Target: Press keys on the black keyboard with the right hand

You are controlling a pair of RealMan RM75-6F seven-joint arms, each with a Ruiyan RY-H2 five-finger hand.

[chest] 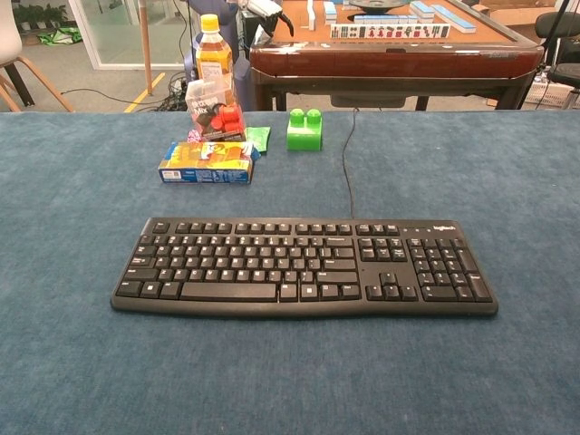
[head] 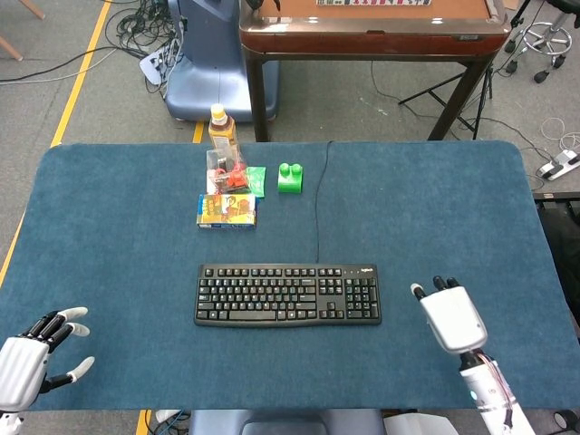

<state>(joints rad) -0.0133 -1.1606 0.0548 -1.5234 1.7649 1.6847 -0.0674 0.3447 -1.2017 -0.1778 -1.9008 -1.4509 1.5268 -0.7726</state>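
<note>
Near the front middle of the blue-carpeted bench point(head: 435, 199), the flat black plastic keyboard point(head: 287, 294) is lying square to me, its thin black cable point(head: 318, 204) running straight back toward the far edge. Nothing is touching its keys. I am seeing my white right hand point(head: 449, 317) only in the head view, hovering just right of the keyboard and apart from it, back of the hand up, dark fingertips pointing away from me; I cannot tell how far its fingers are spread. My white left hand point(head: 27, 358) is sitting at the front left corner, fingers point(head: 63, 322) fanned apart and holding nothing. Behind the keyboard, an orange-capped drink bottle point(chest: 214, 56), a colourful flat snack box point(chest: 207, 163) and a green toy block point(chest: 305, 129) are standing grouped together.
</note>
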